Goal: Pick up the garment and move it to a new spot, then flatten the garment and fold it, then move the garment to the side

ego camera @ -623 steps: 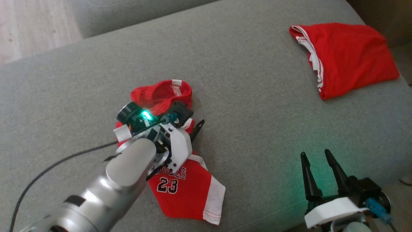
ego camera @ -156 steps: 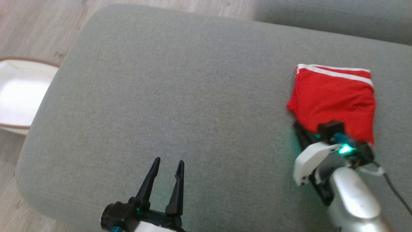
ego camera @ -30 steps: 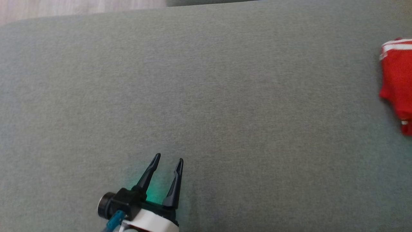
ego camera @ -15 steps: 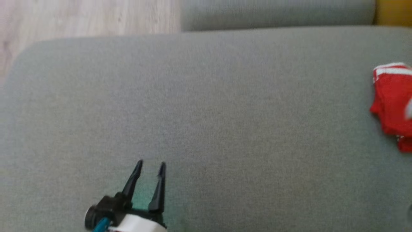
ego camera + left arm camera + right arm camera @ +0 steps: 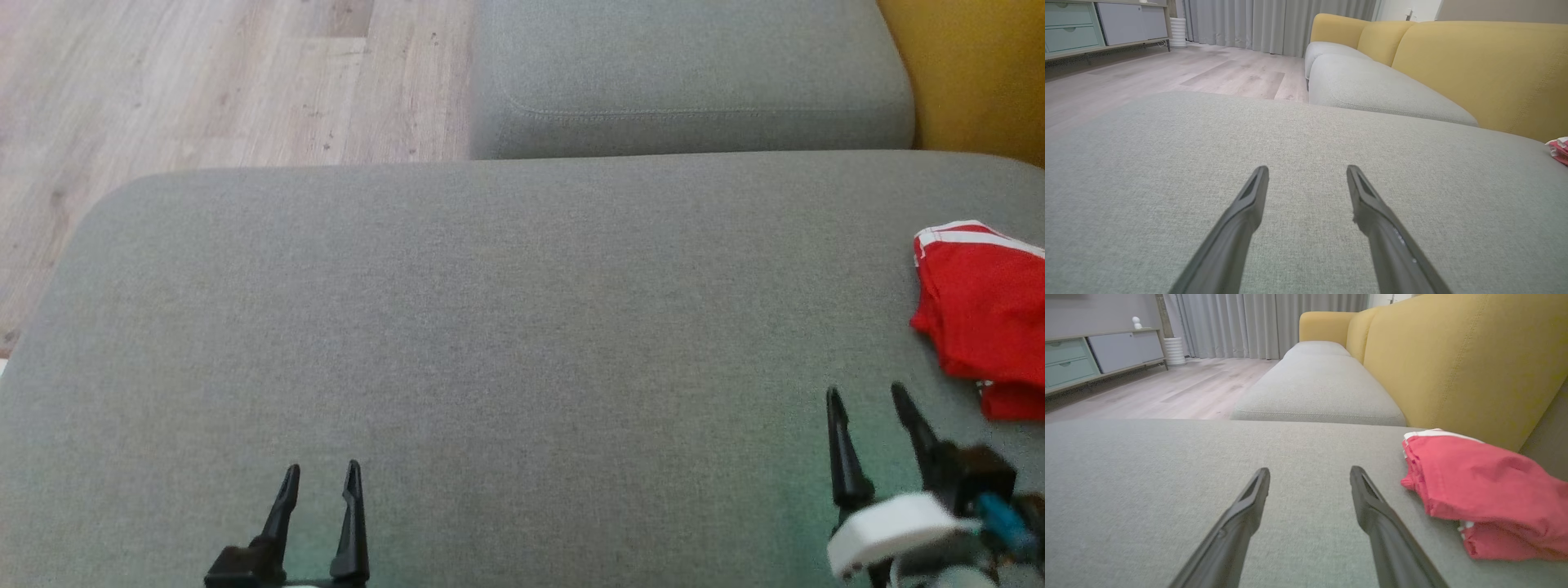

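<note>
- The right claw (image 5: 865, 391) has its fingers spread wide and holds nothing; it hovers just beside the folded red garment (image 5: 984, 318), without touching it
- The left claw (image 5: 322, 468) is equally wide open and empty, well apart from the garment, over the bare grey seat (image 5: 490, 327)
- The garment lies at the robot's far right on the seat, near the yellow backrest (image 5: 963, 73)
- Risk: a sideways swing of the right claw could snag the near edge of the cloth and drag the fold open
- Risk: a lower layer pokes out at the near end, so the stack looks loose and may slump or spread if nudged
- Its white-striped edge faces away from the robot, toward the further cushion
- The long axis seems to run from that striped end back toward the robot's near right, though the picture's edge cuts the outline off, so this is a judgement
</note>
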